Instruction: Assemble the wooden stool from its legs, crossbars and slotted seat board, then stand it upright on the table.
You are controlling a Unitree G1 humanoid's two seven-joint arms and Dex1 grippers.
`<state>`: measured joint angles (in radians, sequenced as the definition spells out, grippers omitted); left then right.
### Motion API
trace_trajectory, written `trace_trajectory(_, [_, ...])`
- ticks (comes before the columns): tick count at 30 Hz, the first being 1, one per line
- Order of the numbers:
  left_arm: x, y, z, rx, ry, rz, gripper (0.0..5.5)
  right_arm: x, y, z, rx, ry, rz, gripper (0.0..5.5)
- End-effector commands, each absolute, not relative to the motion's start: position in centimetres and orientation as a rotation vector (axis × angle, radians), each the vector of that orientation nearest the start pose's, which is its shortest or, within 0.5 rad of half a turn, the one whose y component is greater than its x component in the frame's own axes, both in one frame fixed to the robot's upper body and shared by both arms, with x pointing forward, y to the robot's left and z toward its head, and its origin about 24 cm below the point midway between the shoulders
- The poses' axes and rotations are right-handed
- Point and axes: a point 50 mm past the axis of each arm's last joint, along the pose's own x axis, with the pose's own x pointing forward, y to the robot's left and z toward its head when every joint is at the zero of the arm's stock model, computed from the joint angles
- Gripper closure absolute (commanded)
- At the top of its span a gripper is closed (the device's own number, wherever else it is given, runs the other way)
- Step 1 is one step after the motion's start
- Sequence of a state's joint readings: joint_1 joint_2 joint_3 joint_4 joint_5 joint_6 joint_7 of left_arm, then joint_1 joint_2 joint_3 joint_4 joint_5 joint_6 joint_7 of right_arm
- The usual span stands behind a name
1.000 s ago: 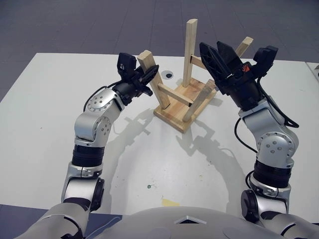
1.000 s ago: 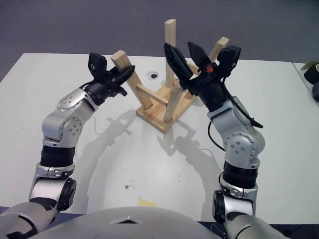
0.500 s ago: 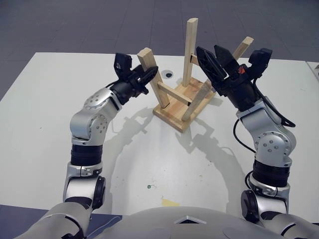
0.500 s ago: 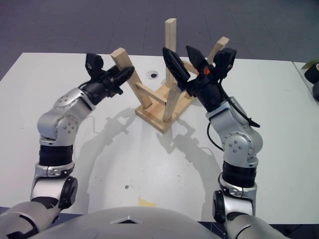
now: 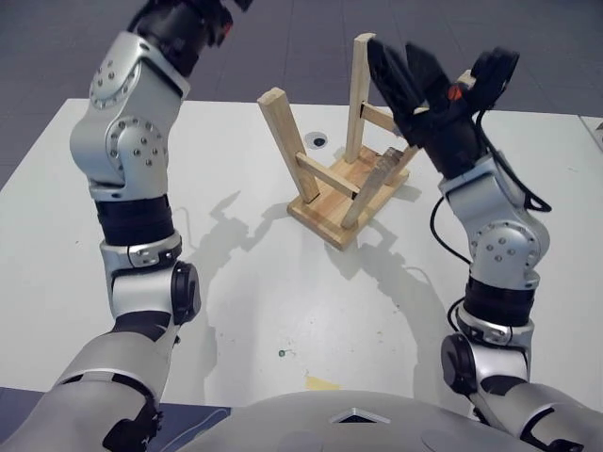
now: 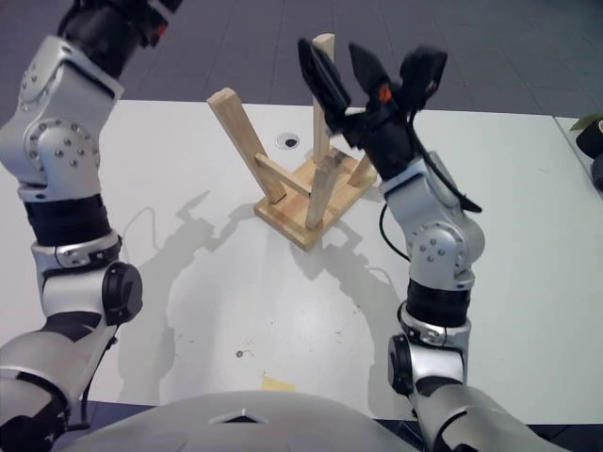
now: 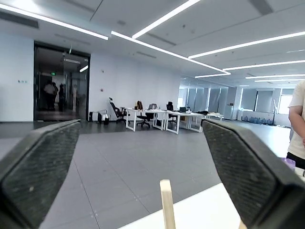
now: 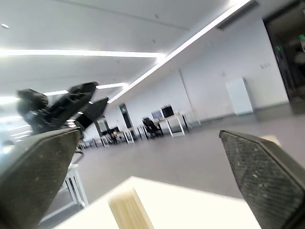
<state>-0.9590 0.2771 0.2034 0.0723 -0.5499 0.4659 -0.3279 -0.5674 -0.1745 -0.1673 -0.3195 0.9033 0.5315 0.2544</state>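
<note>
Head pair: we overlook one shared white flat table from above.
Wrists: we gaze roomward between close black padded fingers.

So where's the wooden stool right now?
In the head views, the wooden stool rests upside down, legs up, toward the far middle of the table, with the open right gripper by its right-side legs.

Pale wooden stool, assembled, upside down on the white desk, far middle. Seat board lies flat on the desk, one corner toward the robot. Legs point up, splayed: left leg, back leg, front leg; the fourth is mostly hidden. Lower crossbar joins left and front legs; upper crossbar runs off the back leg.
</note>
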Motion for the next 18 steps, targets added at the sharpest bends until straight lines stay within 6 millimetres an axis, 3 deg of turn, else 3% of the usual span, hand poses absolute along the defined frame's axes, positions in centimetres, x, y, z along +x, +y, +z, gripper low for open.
trace_trajectory(1, [34.8,13.0,31.5,-0.235,-0.523,-0.628,0.11,26.9,-11.8,29.3,0.597,-0.595,0.883,0.1])
trace_trajectory(4, [35.2,12.9,30.5,-0.228,-0.487,-0.633,0.11,25.4,-11.6,30.3,0.619,-0.628,0.965,0.1])
trace_trajectory(6, [35.7,12.7,28.6,-0.229,-0.423,-0.633,0.11,25.1,-11.4,28.9,0.607,-0.567,0.999,0.1])
trace_trajectory(9, [36.4,11.6,24.7,-0.198,-0.281,-0.644,0.11,26.7,-10.9,23.8,0.568,-0.327,0.927,0.1])
trace_trajectory(12, [36.2,10.1,20.4,-0.143,-0.125,-0.693,0.11,28.2,-10.8,16.1,0.466,-0.024,0.771,0.1])
trace_trajectory(14, [35.5,9.6,17.9,-0.136,-0.044,-0.703,0.11,27.8,-10.9,12.1,0.4,0.11,0.728,0.1])
trace_trajectory(16, [34.7,9.7,16.8,-0.154,-0.012,-0.702,0.11,27.5,-10.8,11.3,0.373,0.117,0.731,0.1])
trace_trajectory(18, [34.2,9.9,16.4,-0.172,-0.001,-0.692,0.11,27.6,-10.8,11.9,0.397,0.079,0.725,0.1])
